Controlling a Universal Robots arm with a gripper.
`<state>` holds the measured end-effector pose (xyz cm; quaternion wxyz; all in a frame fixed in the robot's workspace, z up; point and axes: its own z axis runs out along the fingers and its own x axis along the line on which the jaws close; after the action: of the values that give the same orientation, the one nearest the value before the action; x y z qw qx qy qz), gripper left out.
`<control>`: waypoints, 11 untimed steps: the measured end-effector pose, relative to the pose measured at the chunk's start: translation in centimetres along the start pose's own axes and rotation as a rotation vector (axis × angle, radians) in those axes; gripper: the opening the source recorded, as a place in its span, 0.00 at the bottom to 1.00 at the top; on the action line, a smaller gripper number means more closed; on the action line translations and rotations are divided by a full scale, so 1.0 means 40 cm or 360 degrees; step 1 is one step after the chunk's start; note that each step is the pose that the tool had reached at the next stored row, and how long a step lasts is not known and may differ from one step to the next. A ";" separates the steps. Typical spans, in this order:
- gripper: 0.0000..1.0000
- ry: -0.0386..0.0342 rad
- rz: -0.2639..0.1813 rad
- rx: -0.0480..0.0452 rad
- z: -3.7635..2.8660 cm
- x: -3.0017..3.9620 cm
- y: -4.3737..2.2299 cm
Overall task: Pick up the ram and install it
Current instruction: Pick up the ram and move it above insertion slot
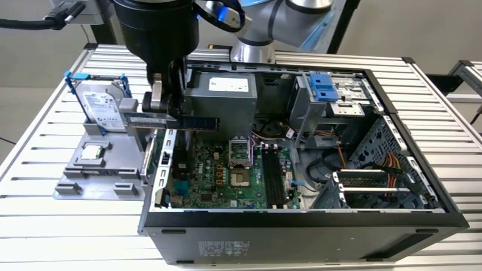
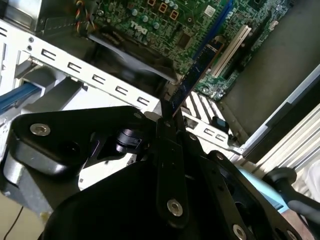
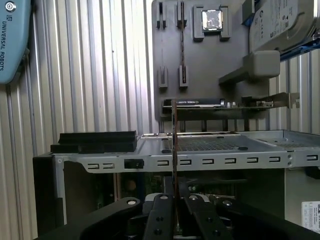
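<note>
The ram (image 1: 198, 122) is a thin dark blue-green stick held level in the air, with my gripper (image 1: 166, 110) shut on it. It hangs over the open computer case's wall on the exterior view's left, above the green motherboard (image 1: 222, 175). The motherboard's long black slots (image 1: 274, 176) lie further toward the exterior view's right. In the second wrist view the ram (image 2: 197, 70) juts out edge-on from the gripper (image 2: 167, 122) over the motherboard (image 2: 165, 20). In the first wrist view the ram (image 3: 174, 145) is a thin line rising from the gripper (image 3: 174, 197).
A grey holder tray (image 1: 75, 183) stands beside the case on the exterior view's left, carrying a silver hard drive (image 1: 103, 107) in a blue frame and a small square chip (image 1: 92, 151). The grey power supply (image 1: 222, 99) and drive cage (image 1: 331, 93) fill the case's far side.
</note>
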<state>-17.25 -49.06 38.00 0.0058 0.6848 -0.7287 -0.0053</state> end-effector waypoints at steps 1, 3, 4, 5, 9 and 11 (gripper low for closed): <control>0.00 0.0000 0.0000 0.0000 0.000 0.000 -0.003; 0.00 0.0000 0.0000 0.0000 0.000 -0.001 -0.010; 0.00 0.0000 0.0000 -0.0001 0.000 -0.001 -0.013; 0.00 0.0000 0.0000 -0.0001 0.000 -0.001 -0.017; 0.00 0.0000 0.0000 -0.0001 0.000 -0.002 -0.033; 0.00 0.0000 0.0000 -0.0001 -0.001 -0.002 -0.040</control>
<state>-15.64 -49.06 38.00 0.0059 0.6848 -0.7287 -0.0055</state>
